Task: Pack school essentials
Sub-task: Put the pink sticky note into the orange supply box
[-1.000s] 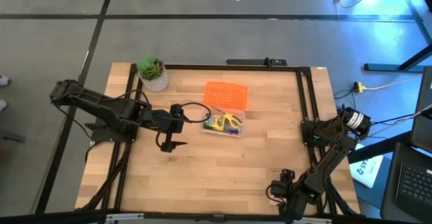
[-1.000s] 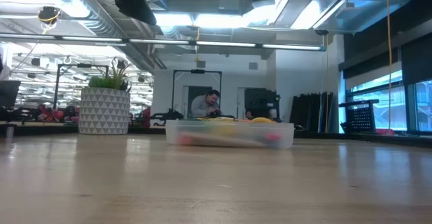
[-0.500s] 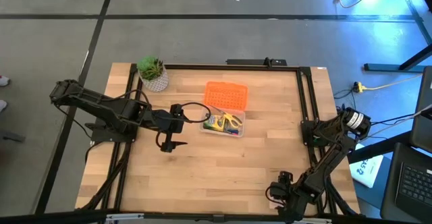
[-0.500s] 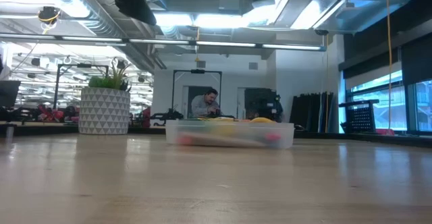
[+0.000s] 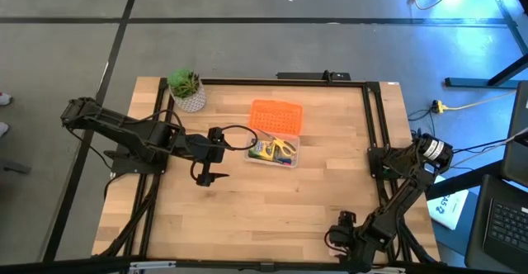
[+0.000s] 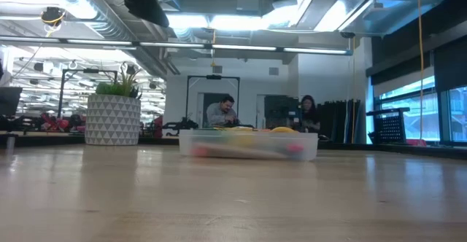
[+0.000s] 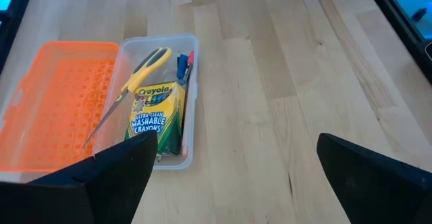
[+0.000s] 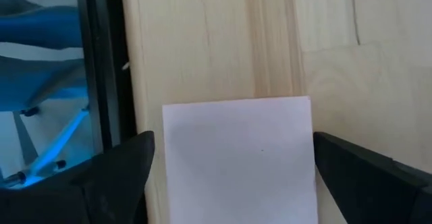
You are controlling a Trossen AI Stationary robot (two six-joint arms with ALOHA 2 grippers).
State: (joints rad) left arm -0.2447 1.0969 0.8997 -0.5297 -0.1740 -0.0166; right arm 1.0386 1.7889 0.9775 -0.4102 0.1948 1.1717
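Observation:
The clear case [image 5: 274, 153] lies mid-table with its orange lid [image 5: 276, 115] flipped open toward the far edge. In it lie the green-yellow crayon box [image 7: 156, 116], the yellow-handled scissors [image 7: 138, 75], a small blue piece [image 7: 181, 65] and a red-tipped pencil [image 7: 190, 57]. My left gripper [image 5: 204, 177] hovers open to the left of the case, above bare table. My right gripper [image 5: 340, 234] is open at the near right corner, pointing steeply down. Its fingers stand on either side of a pale note pad [image 8: 239, 163] that lies flat on the table.
A small potted plant [image 5: 188, 91] stands at the far left corner. Black frame rails [image 5: 375, 117] run along the table's sides. The table's edge and a dark rail [image 8: 101, 69] lie right beside the pad. People sit and stand in the room beyond [image 6: 226, 112].
My right gripper has tipped a little further downward over the near right corner. The left arm and the case have kept still.

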